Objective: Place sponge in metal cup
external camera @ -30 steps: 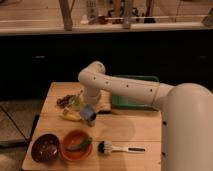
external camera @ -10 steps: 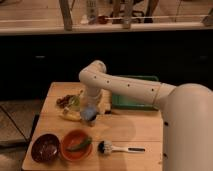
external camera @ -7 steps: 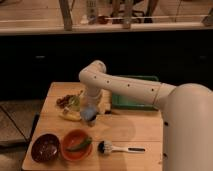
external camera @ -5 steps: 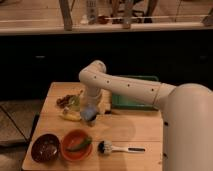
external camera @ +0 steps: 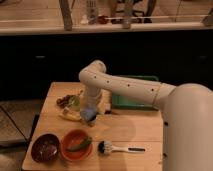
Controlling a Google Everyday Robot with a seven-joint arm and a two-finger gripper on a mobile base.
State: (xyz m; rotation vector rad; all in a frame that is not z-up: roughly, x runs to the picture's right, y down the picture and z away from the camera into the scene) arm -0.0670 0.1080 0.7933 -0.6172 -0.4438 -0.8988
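Observation:
The small silvery-blue metal cup (external camera: 89,114) stands on the wooden table (external camera: 130,131), left of its middle. My gripper (external camera: 90,106) hangs from the white arm (external camera: 125,86), straight down and directly over the cup, at or touching its top. A flat yellow thing (external camera: 70,115), possibly the sponge, lies just left of the cup. I cannot tell whether the gripper holds anything.
A dark brown bowl (external camera: 45,148) and an orange bowl (external camera: 76,145) with a green item sit at the front left. A dish brush (external camera: 117,148) lies at the front. A green tray (external camera: 131,102) is at the back right. Grapes (external camera: 63,100) and a greenish item (external camera: 75,102) lie at the back left.

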